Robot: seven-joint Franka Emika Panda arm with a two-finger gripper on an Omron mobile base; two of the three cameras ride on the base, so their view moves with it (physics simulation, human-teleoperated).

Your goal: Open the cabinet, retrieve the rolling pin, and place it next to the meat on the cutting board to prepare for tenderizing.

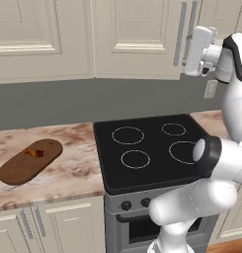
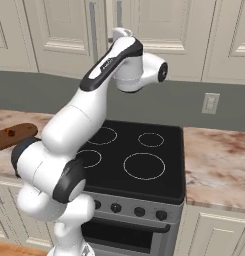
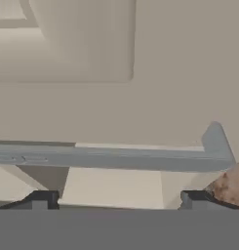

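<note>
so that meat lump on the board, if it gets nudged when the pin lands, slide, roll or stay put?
Probably slides a bit rather than rolls: the meat is a small, irregular, flattish lump. It looks light, far smaller than the cutting board, so even a light nudge could shift it. The board looks flat, with no raised edge, so little would stop it.

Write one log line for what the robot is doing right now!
phase: pulling cabinet door open | gripper: open, holding nothing | cabinet: slightly open | meat: on cutting board
</note>
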